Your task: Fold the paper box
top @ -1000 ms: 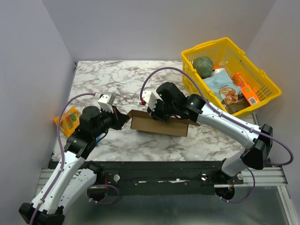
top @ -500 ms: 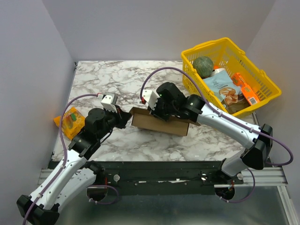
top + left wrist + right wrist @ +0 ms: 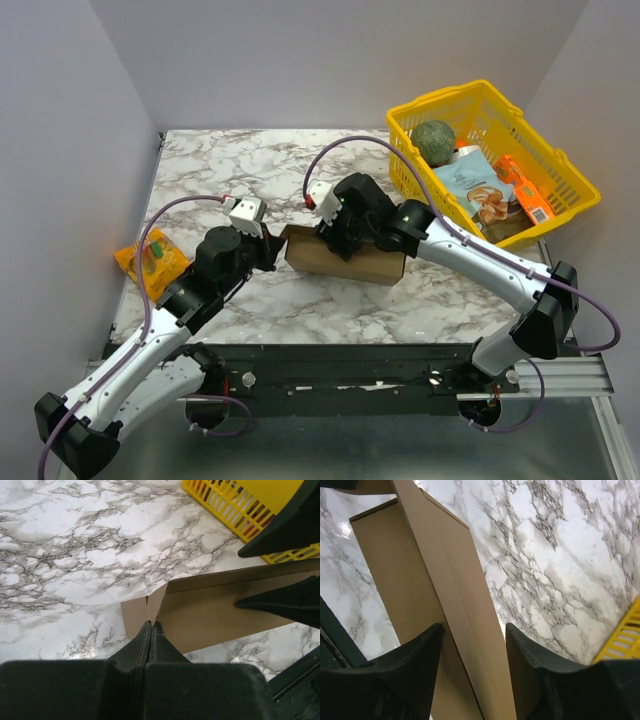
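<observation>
The paper box (image 3: 345, 262) lies at the centre of the overhead frame on the marble table (image 3: 250, 170). The left gripper (image 3: 151, 628) is pinched together on its left corner flap. The right gripper (image 3: 472, 630) straddles the upright box wall, fingers apart.

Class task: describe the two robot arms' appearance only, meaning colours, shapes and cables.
Both arms have glossy white link shells with black joints. The left gripper and right gripper have black, tapering wedge-shaped fingers, each with a small white block nearby. A purple cable loops along each arm.
</observation>
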Controlling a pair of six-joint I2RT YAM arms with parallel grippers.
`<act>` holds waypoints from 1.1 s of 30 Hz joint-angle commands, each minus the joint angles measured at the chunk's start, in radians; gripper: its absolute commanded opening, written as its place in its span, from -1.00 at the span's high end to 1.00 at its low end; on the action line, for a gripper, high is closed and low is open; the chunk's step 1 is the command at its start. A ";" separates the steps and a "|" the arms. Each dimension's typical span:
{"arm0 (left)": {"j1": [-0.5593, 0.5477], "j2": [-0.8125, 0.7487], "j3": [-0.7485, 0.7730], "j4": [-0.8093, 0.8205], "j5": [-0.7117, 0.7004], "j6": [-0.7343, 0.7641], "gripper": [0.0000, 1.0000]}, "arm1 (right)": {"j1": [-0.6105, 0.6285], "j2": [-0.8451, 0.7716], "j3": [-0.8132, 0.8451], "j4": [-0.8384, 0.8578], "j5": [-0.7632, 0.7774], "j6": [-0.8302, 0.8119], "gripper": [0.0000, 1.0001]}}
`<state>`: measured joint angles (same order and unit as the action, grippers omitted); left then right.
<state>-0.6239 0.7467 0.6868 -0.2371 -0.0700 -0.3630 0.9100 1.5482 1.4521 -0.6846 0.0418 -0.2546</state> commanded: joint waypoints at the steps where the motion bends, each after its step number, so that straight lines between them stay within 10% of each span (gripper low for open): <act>1: -0.003 0.036 0.040 -0.105 -0.033 0.059 1.00 | -0.031 -0.049 -0.039 -0.007 0.061 0.077 -0.48; 19: -0.003 0.155 0.120 -0.137 -0.007 0.131 1.00 | -0.220 -0.439 -0.226 -0.081 0.227 0.253 -0.82; 33: -0.003 0.181 0.152 -0.151 -0.019 0.150 1.00 | -0.269 -0.458 -0.271 -0.121 0.230 0.252 -0.27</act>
<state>-0.6239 0.9112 0.8265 -0.3061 -0.0746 -0.2287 0.6464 1.1015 1.1904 -0.7792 0.2649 -0.0078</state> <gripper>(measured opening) 0.009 0.658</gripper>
